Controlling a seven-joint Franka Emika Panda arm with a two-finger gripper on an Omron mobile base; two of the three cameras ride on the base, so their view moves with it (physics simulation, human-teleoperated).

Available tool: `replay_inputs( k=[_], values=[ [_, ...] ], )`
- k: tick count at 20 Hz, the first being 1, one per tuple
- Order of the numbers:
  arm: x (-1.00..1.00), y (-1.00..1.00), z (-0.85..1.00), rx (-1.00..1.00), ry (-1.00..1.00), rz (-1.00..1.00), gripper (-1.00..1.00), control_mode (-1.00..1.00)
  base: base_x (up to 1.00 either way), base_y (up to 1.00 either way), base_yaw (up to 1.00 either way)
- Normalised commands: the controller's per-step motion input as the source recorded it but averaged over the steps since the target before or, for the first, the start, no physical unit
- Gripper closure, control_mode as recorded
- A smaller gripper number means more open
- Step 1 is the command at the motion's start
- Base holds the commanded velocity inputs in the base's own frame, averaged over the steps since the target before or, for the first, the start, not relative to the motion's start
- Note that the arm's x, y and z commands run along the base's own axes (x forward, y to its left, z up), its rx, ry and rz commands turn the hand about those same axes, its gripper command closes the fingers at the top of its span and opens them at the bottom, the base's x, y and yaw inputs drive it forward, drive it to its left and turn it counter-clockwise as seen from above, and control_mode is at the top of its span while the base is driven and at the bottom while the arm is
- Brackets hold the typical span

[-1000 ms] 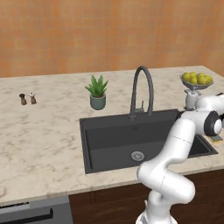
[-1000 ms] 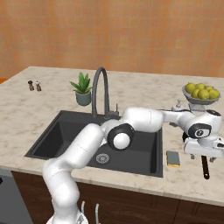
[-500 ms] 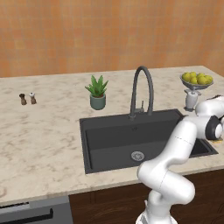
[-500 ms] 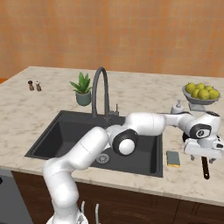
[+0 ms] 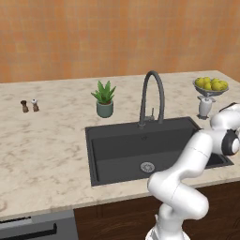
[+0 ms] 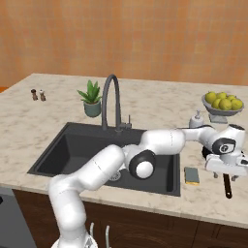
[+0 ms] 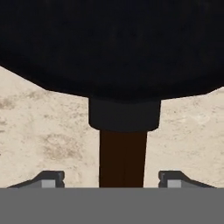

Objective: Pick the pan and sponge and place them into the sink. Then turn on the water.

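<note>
Gripper (image 7: 112,179) fingers spread either side of pan (image 7: 112,48) handle, not touching. Sponge (image 6: 192,175) just beside; fruit bowl (image 6: 224,103), soap dispenser (image 6: 196,119) behind. No readable writing.

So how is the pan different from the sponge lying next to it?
The pan is black with a long dark handle, while the sponge is a yellow block with a grey-green top. The pan is far bigger than the sponge. The gripper straddles the pan's handle, while the sponge lies untouched. Both rest on the counter right of the sink.

even, soft rendered light, faint shadows; hand view close, perhaps slightly blurred.
</note>
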Motion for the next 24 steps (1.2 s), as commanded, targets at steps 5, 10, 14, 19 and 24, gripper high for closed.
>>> replay_inputs(
  k=[5,10,14,19,24],
  values=[
    [0.04,-0.01,-0.01,0.14,0.01,0.01,1.0,-1.0,0.0,0.0,0.0],
    [0.0,0.39,0.07,0.05,0.0,0.1,1.0,-1.0,0.0,0.0,0.0],
    [0.0,0.87,0.18,-0.01,-0.13,0.14,1.0,-1.0,0.0,0.0,0.0],
    [0.0,0.82,0.16,0.0,-0.31,0.12,1.0,-1.0,0.0,0.0,0.0],
    [0.0,0.96,0.0,-0.01,-0.34,0.09,1.0,-1.0,0.0,0.0,0.0]
  ],
)
